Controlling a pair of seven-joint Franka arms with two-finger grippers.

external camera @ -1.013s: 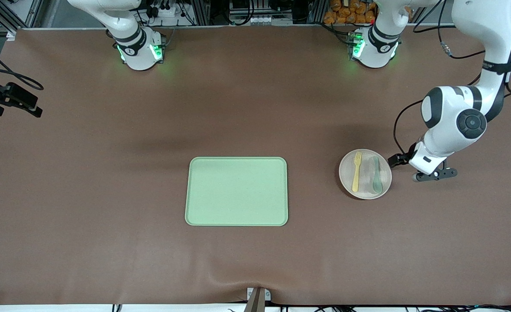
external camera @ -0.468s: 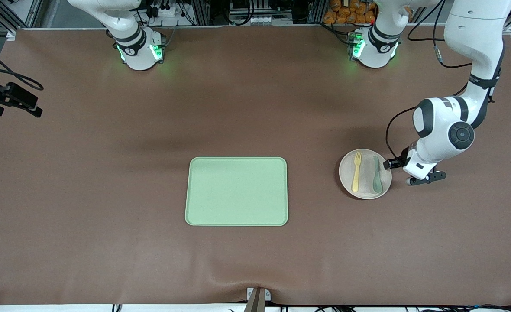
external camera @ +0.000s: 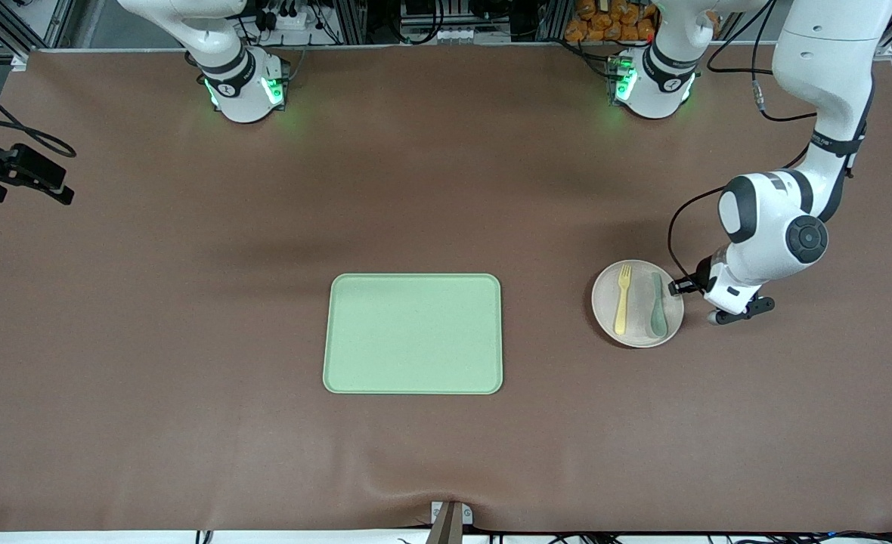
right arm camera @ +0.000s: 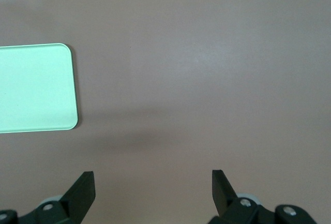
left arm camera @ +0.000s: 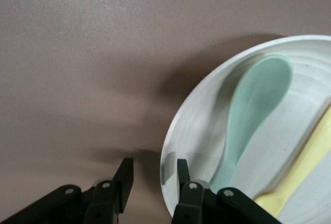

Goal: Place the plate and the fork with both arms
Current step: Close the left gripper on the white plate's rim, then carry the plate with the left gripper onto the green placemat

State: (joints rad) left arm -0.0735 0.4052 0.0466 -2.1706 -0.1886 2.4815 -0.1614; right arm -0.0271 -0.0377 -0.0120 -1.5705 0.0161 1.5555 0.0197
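Note:
The round pale plate (external camera: 605,304) lies on the brown table toward the left arm's end, beside the tray. On it lie the pale yellow fork (external camera: 623,299) and a grey-green spoon (external camera: 657,306). My left gripper (external camera: 679,288) is low at the plate's edge on the side away from the tray. In the left wrist view the gripper (left arm camera: 154,175) is open. One finger is outside the plate's rim (left arm camera: 173,146), the other over its inside beside the spoon (left arm camera: 253,115). The fork's handle (left arm camera: 305,167) shows there too. My right gripper (right arm camera: 153,182) is open and empty above bare table.
The rectangular light green tray (external camera: 413,333) lies mid-table; its corner shows in the right wrist view (right arm camera: 33,87). The right arm's base (external camera: 242,87) and the left arm's base (external camera: 650,83) stand at the table's edge farthest from the front camera. My black right gripper (external camera: 15,174) sits at the right arm's end.
My left arm has moved toward the plate and its gripper now straddles the rim. The plate, fork, spoon and tray have not moved.

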